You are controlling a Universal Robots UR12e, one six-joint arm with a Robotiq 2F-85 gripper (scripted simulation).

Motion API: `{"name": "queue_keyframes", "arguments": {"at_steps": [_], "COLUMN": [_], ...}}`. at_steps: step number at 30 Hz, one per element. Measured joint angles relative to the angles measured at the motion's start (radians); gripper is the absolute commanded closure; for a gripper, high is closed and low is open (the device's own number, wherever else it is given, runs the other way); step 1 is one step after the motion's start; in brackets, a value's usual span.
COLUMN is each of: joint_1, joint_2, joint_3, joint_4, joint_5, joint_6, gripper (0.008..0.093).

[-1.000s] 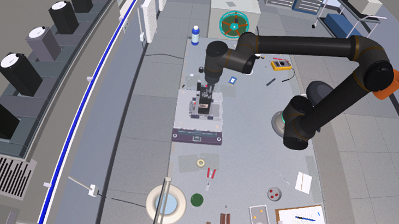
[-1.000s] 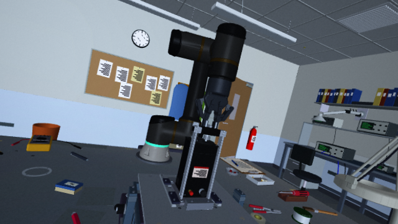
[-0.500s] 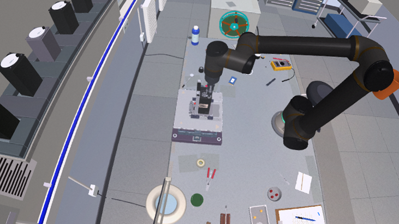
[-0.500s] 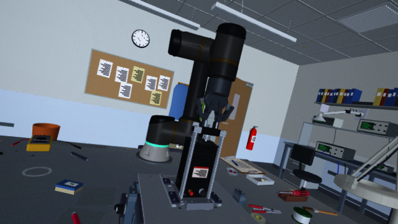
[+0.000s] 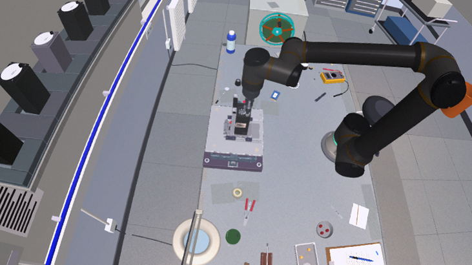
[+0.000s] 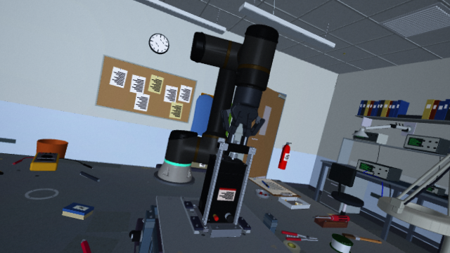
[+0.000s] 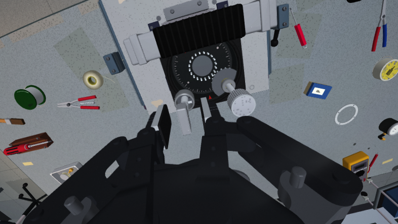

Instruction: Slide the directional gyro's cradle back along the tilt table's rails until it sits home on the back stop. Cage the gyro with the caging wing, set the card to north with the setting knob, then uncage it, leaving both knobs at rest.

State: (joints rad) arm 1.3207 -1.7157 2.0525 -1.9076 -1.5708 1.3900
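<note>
The directional gyro [image 6: 225, 191], a tall black box in a grey cradle, stands upright on the tilt table [image 5: 235, 133] in the middle of the bench. Its round compass card [image 7: 202, 67] faces up toward the wrist camera, with a red index mark below it. The grey caging wing [image 7: 184, 112] sticks out from the face on the left, and it lies between the fingers of my open gripper [image 7: 183, 117], which holds nothing. The round knurled setting knob [image 7: 241, 102] stands to the wing's right, outside my fingers.
The tilt table's dark front edge [image 5: 233, 163] faces the bench's near end. A red screwdriver [image 7: 300, 31], a blue booklet [image 7: 318, 90], a tape roll [image 7: 93, 80] and red pliers [image 7: 79, 102] lie around the table. A yellow multimeter [image 5: 332, 77] sits behind.
</note>
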Motion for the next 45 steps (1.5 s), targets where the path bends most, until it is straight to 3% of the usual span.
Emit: {"name": "queue_keyframes", "arguments": {"at_steps": [26,45], "joint_1": [0.000,0.000], "joint_2": [-0.006,-0.035], "joint_3": [-0.013,-0.106], "joint_4": [0.019,0.141], "joint_5": [0.000,0.000], "joint_6": [0.000,0.000], "gripper": [0.0634,0.0634]}}
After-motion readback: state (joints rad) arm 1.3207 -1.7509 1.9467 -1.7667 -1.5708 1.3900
